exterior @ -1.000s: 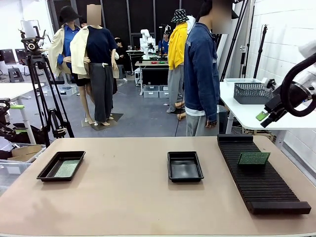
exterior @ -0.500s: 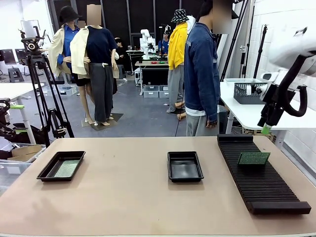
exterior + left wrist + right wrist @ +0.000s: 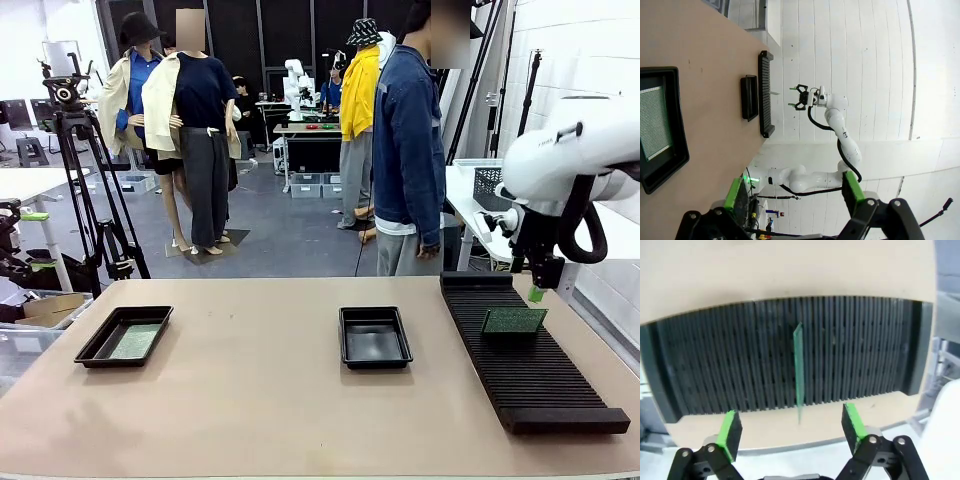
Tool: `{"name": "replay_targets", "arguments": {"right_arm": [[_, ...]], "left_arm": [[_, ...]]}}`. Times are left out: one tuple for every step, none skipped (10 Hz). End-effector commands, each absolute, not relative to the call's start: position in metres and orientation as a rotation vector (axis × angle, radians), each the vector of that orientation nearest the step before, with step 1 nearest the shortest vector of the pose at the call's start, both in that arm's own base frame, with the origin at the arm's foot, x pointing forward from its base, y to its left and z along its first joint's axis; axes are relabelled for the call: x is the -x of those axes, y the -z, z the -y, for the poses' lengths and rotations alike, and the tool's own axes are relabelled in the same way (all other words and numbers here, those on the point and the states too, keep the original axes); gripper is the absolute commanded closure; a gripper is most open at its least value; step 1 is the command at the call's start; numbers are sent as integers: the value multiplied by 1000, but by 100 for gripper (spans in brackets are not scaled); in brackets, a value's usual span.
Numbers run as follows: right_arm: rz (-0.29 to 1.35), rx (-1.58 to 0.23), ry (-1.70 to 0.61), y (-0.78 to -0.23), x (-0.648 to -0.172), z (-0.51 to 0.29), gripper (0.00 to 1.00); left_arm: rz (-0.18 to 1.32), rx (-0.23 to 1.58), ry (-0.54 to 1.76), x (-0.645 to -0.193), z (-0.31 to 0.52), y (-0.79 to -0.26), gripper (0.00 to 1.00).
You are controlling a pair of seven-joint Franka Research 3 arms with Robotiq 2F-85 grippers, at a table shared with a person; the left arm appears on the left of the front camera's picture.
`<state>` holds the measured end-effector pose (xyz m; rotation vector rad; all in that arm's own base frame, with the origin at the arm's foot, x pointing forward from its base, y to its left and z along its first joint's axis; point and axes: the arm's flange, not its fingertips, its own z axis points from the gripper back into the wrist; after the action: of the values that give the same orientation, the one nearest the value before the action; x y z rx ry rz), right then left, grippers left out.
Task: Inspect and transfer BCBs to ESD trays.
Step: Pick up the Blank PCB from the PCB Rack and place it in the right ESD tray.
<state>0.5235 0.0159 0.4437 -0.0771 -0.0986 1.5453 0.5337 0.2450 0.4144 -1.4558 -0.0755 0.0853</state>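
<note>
Right jaws hang spread wide just above the slotted rack (image 3: 545,385) (image 3: 715,365), where one BCB (image 3: 514,320) (image 3: 798,360) stands upright in a slot. Left jaws are spread, holding nothing. A second BCB (image 3: 135,341) (image 3: 651,122) lies flat in the left ESD tray (image 3: 93,348) (image 3: 677,150); the middle ESD tray (image 3: 346,345) (image 3: 749,97) sits on the desk (image 3: 250,400) beside the rack

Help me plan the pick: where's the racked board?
Front view: the BCB stands on edge in the black slotted rack at the table's right side, right of the empty middle tray.

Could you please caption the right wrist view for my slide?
Open right gripper poised over a thin green circuit board standing upright in a black ribbed rack.
</note>
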Motion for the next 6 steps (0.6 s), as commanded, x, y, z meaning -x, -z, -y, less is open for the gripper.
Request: {"name": "replay_targets", "arguments": {"right_arm": [[116,174,-1532,-433,-518,-16,0],[107,166,-1529,-430,-521,-15,0],[100,156,-1526,-427,-525,-15,0],[96,156,-1522,-425,-527,-16,0],[97,139,-1523,-427,-528,-17,0],[89,107,-1529,-426,-531,-17,0]], "left_arm": [[83,1451,-91,-532,-244,-415,0],[83,1451,-91,-532,-244,-415,0],[83,1451,-91,-532,-244,-415,0],[83,1451,-91,-532,-244,-415,0],[83,1451,-91,-532,-244,-415,0],[83,1451,-91,-532,-244,-415,0]]}}
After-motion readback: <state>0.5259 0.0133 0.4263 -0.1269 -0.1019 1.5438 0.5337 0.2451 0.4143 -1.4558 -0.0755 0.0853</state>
